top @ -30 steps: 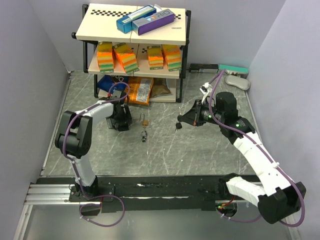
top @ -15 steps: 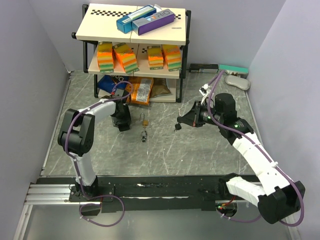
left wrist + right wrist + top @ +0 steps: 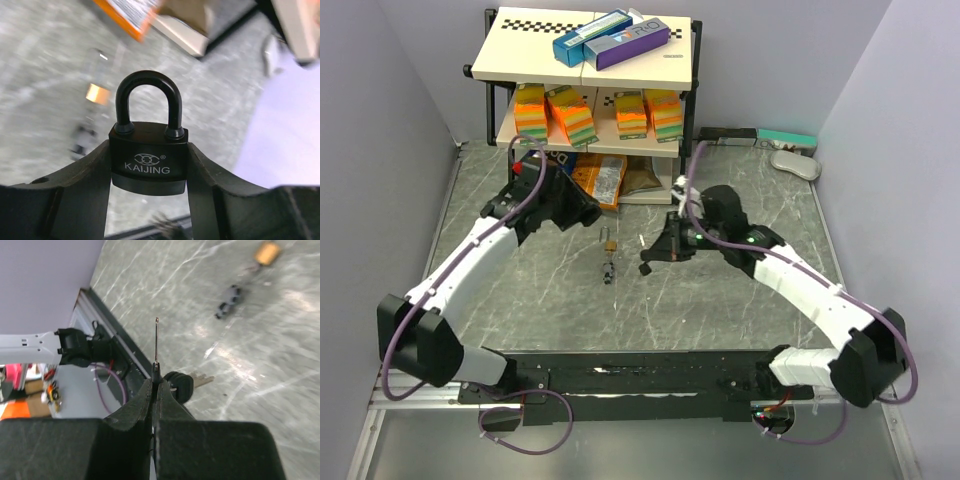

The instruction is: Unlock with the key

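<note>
Currently L gripper (image 3: 149, 172) clamps black padlock (image 3: 149, 160), shackle at 12 o'clock, wrist view. R gripper (image 3: 154, 390) pinched on key (image 3: 181, 385); overhead, padlock lies at its 10 o'clock, near.

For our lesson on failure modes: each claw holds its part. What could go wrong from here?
The right claw pinches one key by its black head, but the rest of the bunch dangles sideways and may get in the way. The left claw grips the black padlock low; pushing could twist it.
</note>
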Tool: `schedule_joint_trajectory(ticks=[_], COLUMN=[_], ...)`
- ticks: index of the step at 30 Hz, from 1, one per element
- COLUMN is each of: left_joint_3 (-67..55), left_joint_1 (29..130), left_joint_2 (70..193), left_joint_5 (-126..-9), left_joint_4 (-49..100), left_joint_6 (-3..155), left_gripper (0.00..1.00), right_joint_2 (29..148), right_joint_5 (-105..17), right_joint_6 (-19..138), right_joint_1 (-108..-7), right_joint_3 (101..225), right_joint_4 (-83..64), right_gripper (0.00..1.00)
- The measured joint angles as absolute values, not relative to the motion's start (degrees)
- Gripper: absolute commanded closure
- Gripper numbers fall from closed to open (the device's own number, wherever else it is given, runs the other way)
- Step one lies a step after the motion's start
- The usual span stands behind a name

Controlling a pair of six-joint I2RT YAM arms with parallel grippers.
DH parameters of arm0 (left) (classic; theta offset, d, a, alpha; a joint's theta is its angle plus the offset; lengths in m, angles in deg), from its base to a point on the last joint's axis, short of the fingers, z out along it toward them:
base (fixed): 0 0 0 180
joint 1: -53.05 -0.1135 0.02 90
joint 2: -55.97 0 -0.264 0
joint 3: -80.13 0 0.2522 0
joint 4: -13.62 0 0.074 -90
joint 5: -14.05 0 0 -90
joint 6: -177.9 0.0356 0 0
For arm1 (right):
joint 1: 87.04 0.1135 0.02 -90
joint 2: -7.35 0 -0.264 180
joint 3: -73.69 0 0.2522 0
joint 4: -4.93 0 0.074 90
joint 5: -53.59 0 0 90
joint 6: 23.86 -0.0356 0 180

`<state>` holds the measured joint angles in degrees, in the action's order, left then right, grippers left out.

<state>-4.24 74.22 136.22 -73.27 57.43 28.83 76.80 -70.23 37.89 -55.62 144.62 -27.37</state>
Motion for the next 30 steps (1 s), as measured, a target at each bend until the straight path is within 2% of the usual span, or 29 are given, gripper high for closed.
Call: schedule_joint_trajectory(ticks=[11, 30], left_joint_3=[-1.4, -1.4], left_joint_1=[86.2, 87.2], left_joint_2=[134.0, 133.4], left_joint_5=[-74.8, -75.8], left_joint_4=[57.9, 57.8], left_joint_6=[20.9, 20.5], left_gripper=[0.99, 0.99], right_joint_2=[84.3, 87.4], right_joint_5=[-72.3, -74.8], right_joint_6=[36.3, 34.1], right_joint_1=[-50.0, -48.9], right_joint_3=[151.3, 151.8], right_joint_4=[-27.4, -30.1], right_gripper=[1.0, 1.0])
